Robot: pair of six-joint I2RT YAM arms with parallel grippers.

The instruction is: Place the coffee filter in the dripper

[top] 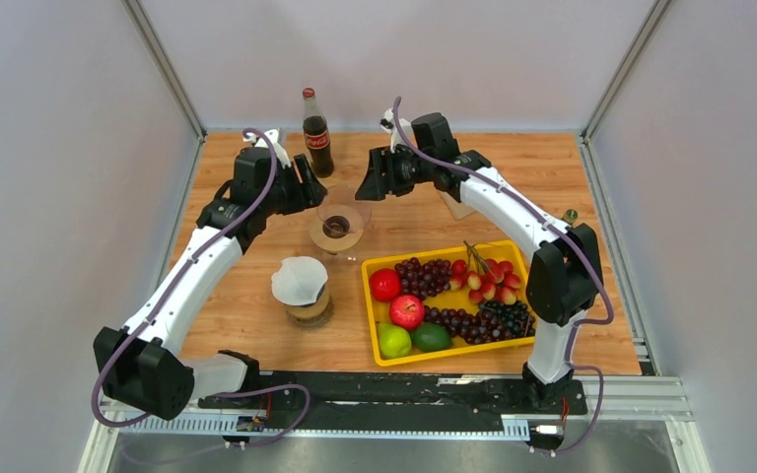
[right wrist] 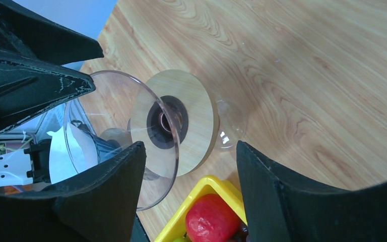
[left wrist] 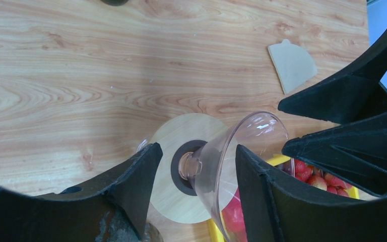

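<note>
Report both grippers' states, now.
Left gripper: open, holding nothing, by the dripper.
Right gripper: open, holding nothing, by the same dripper.

Robot lab test cell, wood-grain table [top: 591, 168] boxed by plain pale panels [top: 59, 148] on aluminium posts [top: 163, 64], mounting rail [top: 631, 394] at 6 o'clock, staged props, cola bottle [top: 316, 133] at 12 o'clock, yellow tray [top: 453, 353] of fruit [top: 406, 311] toward 4 o'clock

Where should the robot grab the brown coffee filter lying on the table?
Probably its curved edge, from straight above. The coffee filter lies flat on the wooden table, so there is no side to squeeze. A gripper would likely have to pinch that thin rounded rim, which sits apart from the dripper.
</note>
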